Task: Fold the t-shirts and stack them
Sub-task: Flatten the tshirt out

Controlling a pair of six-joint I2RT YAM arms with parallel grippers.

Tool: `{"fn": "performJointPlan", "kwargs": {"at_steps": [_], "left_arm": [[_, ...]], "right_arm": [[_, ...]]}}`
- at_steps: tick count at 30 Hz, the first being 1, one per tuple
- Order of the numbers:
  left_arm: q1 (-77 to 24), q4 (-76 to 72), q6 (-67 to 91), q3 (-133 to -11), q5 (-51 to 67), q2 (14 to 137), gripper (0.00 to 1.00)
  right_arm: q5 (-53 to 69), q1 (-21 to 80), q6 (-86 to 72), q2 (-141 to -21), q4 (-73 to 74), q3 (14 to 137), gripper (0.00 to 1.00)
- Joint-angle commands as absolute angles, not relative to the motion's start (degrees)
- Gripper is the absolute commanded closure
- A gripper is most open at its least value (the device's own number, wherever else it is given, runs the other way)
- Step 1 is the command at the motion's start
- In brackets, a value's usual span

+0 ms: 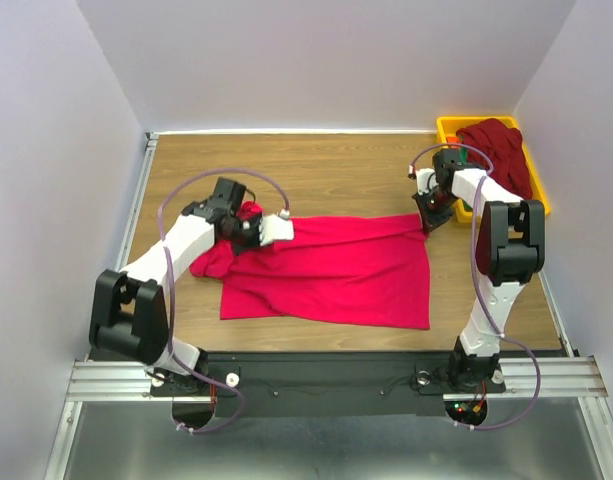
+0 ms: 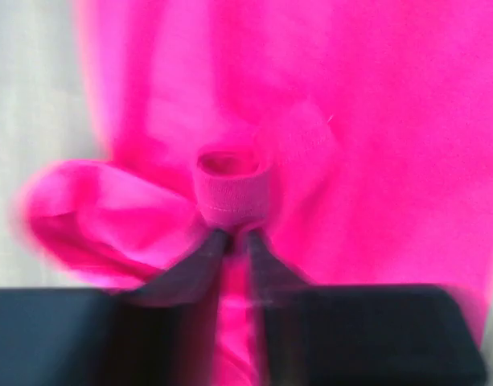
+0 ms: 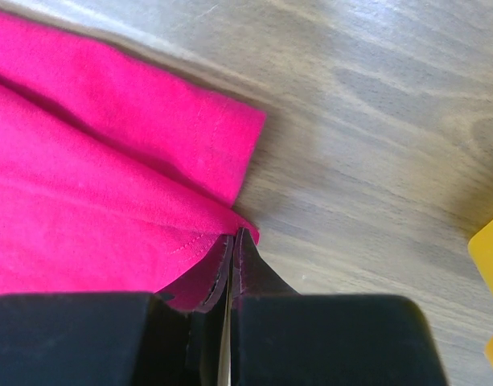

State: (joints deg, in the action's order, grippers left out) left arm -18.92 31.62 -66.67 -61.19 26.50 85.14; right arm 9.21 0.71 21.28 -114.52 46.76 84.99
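Observation:
A crimson-pink t-shirt (image 1: 336,270) lies spread across the wooden table, its left end bunched up. My left gripper (image 1: 254,225) sits over that bunched end. In the left wrist view it (image 2: 234,239) is slightly open at the shirt's ribbed collar (image 2: 230,189), with cloth between the dark fingers (image 2: 190,269). My right gripper (image 1: 426,218) holds the shirt's far right corner. Seen from the right wrist, it (image 3: 232,239) is shut on the hemmed edge of the shirt (image 3: 93,201). A dark maroon t-shirt (image 1: 501,150) lies heaped in the tray.
The yellow tray (image 1: 448,125) stands at the back right corner, just beyond my right gripper; its edge (image 3: 491,249) shows in the right wrist view. Bare wooden table (image 1: 326,170) lies behind the shirt. Grey walls close in the table on three sides.

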Motion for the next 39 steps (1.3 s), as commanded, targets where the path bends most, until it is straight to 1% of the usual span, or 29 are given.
{"fn": "performJointPlan", "kwargs": {"at_steps": [1, 2, 3, 4, 8, 9, 10, 12, 15, 17, 19, 22, 23, 24, 27, 28, 29, 33, 39], "left_arm": [[-19.7, 35.6, -72.4, -51.6, 24.7, 82.2, 0.60], [-19.6, 36.2, -74.1, -48.6, 23.6, 81.1, 0.45], [-19.4, 36.7, -74.7, -47.6, 23.4, 80.0, 0.41], [-18.6, 38.4, -75.6, -46.2, 23.6, 77.5, 0.39], [-13.4, 44.6, -81.3, -47.5, 26.0, 72.2, 0.39], [-12.2, 46.5, -85.5, -48.4, 26.8, 71.6, 0.39], [-9.8, 48.8, -86.7, -50.5, 28.5, 71.2, 0.40], [-8.1, 50.0, -88.6, -53.2, 30.6, 71.5, 0.40], [-7.6, 53.5, -90.3, -60.2, 35.4, 76.9, 0.40], [-7.9, 59.5, -97.6, -65.0, 38.8, 80.1, 0.39], [-9.4, 60.9, -99.2, -68.3, 39.5, 84.2, 0.38], [-14.5, 60.2, -98.7, -71.0, 38.0, 88.0, 0.38], [-17.5, 58.2, -95.7, -72.4, 37.0, 89.4, 0.37], [-19.0, 56.8, -94.1, -73.2, 36.5, 89.4, 0.29], [-22.8, 54.7, -91.7, -75.8, 33.4, 93.4, 0.29], [-24.3, 53.3, -88.5, -76.0, 32.6, 94.9, 0.28], [-24.6, 49.2, -86.2, -76.6, 30.8, 95.7, 0.29], [-23.1, 45.6, -80.9, -82.9, 28.1, 100.8, 0.37], [-20.1, 45.3, -83.8, -94.6, 23.2, 109.5, 0.37]], "right_arm": [[10.3, 0.3, 24.8, -110.7, 48.7, 84.5, 1.00], [10.5, 0.3, 25.3, -110.5, 49.0, 84.2, 1.00], [10.5, 0.3, 25.7, -110.2, 49.3, 83.9, 0.99], [10.4, 0.3, 26.2, -109.6, 49.9, 83.3, 0.99], [10.1, 0.3, 27.2, -108.2, 50.5, 82.3, 0.99], [10.1, 0.3, 27.4, -108.0, 50.6, 82.2, 0.99], [10.2, 0.3, 27.5, -107.8, 50.9, 82.1, 1.00], [10.6, 0.3, 27.7, -107.7, 51.1, 82.1, 0.99], [11.2, 0.3, 27.9, -107.6, 51.4, 81.9, 0.99], [11.4, 0.3, 27.9, -107.6, 51.7, 81.7, 0.99], [12.0, 0.3, 28.1, -107.4, 51.6, 80.9, 0.99], [12.7, 0.3, 27.8, -106.9, 51.8, 80.2, 0.99], [13.3, 0.3, 27.5, -106.6, 52.0, 79.9, 0.99], [13.3, 0.3, 27.5, -106.5, 52.0, 79.9, 0.99], [14.0, 0.3, 27.2, -106.3, 52.1, 79.2, 1.00], [14.1, 0.3, 27.2, -106.2, 52.0, 79.0, 1.00], [14.2, 0.3, 27.2, -106.0, 52.0, 78.6, 1.00], [14.6, 0.4, 27.1, -105.6, 51.9, 78.0, 1.00], [13.9, 0.3, 27.2, -105.6, 51.9, 77.6, 0.99]]}}
